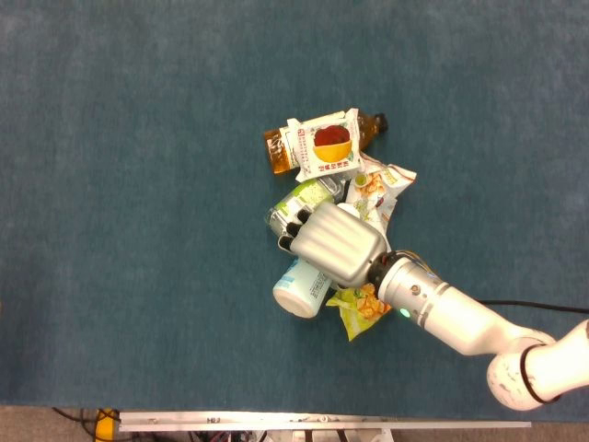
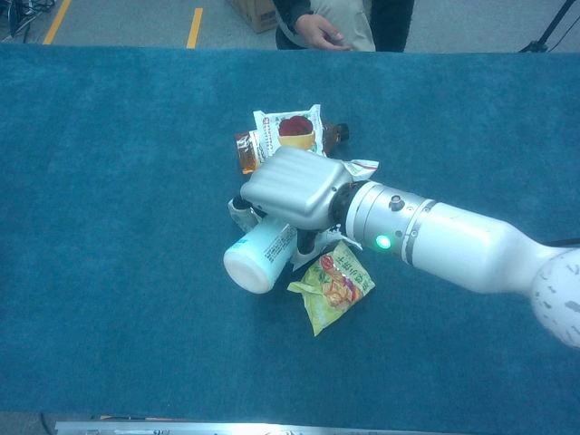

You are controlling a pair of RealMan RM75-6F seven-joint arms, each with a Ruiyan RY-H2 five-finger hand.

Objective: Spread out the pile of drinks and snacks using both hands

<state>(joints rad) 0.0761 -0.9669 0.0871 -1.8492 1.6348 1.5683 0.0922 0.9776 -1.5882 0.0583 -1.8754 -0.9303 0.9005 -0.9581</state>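
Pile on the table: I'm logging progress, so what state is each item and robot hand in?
White bottle: held above the table, gripped by right robot hand.
Green bottle: lying, partly hidden.
Brown bottle: lying under red packet.
Yellow packet: flat.
Left robot hand: not in view.

Beyond my bench's (image 2: pixel 109 272) far edge stands a person (image 2: pixel 340 23), only the torso and 1 hand visible. A cardboard box (image 2: pixel 254 11) sits beside them on grey floor (image 2: pixel 118 23) marked with 2 yellow lines (image 2: pixel 194 27).
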